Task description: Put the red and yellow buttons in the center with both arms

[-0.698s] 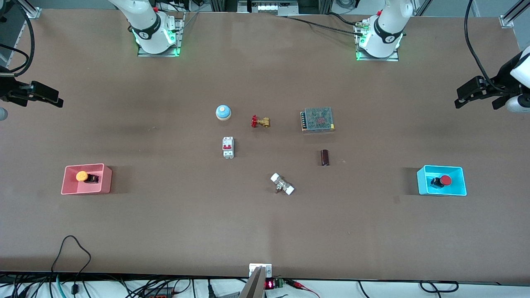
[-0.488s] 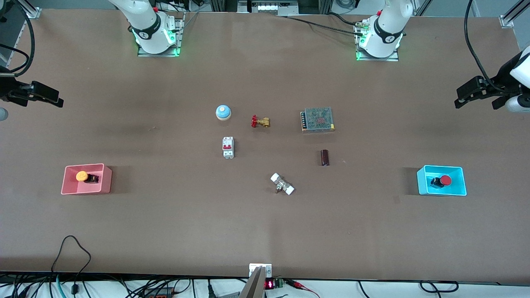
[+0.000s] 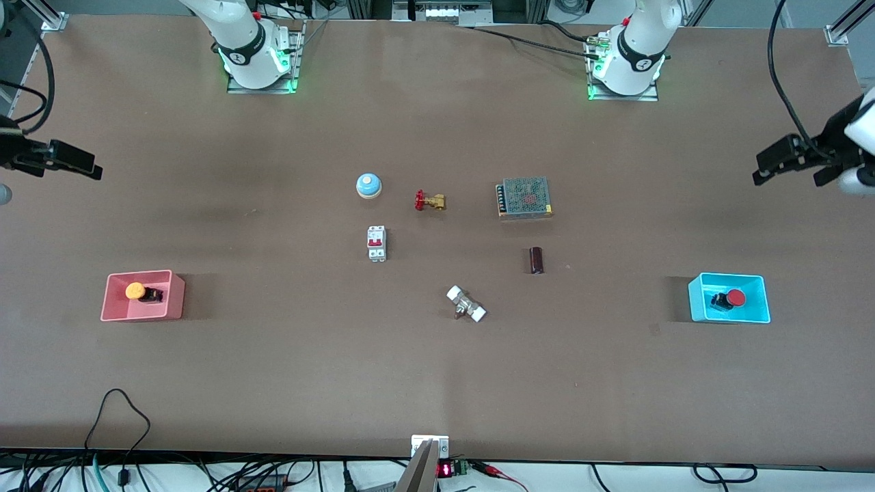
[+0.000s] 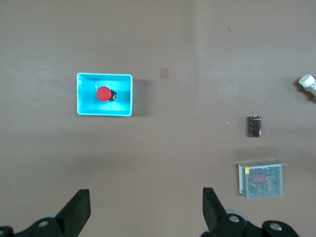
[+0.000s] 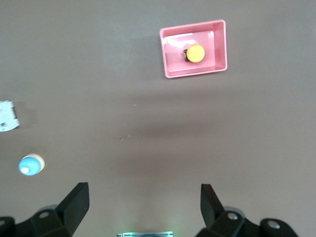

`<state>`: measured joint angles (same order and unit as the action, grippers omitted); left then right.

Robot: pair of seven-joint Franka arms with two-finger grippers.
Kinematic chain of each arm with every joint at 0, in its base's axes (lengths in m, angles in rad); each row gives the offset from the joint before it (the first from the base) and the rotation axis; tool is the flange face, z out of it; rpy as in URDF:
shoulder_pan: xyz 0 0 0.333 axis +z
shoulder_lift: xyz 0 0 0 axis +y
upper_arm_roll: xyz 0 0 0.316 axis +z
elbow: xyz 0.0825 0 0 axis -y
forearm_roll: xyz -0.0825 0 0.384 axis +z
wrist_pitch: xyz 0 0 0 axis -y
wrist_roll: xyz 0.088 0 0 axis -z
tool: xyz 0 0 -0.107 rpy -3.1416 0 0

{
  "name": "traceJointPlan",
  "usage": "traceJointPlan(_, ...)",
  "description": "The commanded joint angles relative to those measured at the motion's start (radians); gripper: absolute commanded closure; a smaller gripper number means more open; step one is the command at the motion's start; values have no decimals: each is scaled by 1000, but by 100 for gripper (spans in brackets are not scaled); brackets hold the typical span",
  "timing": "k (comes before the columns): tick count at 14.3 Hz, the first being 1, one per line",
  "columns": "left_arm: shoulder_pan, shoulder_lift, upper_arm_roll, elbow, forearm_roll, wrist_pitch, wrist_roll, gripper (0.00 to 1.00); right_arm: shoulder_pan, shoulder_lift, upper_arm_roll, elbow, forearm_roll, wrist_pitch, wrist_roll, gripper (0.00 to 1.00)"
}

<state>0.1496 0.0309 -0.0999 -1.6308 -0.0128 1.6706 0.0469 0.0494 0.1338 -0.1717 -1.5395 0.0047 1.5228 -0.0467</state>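
The yellow button [image 3: 136, 291] lies in the pink bin [image 3: 175, 295] toward the right arm's end of the table. The red button [image 3: 734, 298] lies in the cyan bin [image 3: 696, 298] toward the left arm's end. My right gripper [image 3: 76, 162] hangs open and empty high over the table edge near the pink bin. In its wrist view the gripper [image 5: 143, 187] looks down on the yellow button [image 5: 195, 53]. My left gripper [image 3: 776, 159] hangs open and empty high over the table edge near the cyan bin. In its wrist view the gripper [image 4: 145, 192] looks down on the red button [image 4: 103, 94].
Around the table's middle lie a blue dome bell [image 3: 368, 185], a brass valve with red handle [image 3: 429, 201], a mesh-topped power supply [image 3: 524, 197], a white circuit breaker [image 3: 377, 242], a dark cylinder [image 3: 536, 260] and a white-ended fitting [image 3: 466, 304].
Both grippers have shifted slightly, staying high over the table's ends. The buttons and bins have not moved.
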Motion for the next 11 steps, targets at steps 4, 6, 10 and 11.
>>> traceJointPlan(4,94,202,0,6,17,151,125,0,-59,193,11,6,-58,195,-13,0)
traceJointPlan(6,117,282,0,8,28,213,131,0,-72,263,11,7,-55,300,-12,0)
traceJointPlan(10,136,398,0,11,129,334,145,0,-108,407,12,9,-38,535,-92,0)
traceJointPlan(11,139,421,0,12,129,357,146,0,-115,438,12,9,-38,584,-123,0)
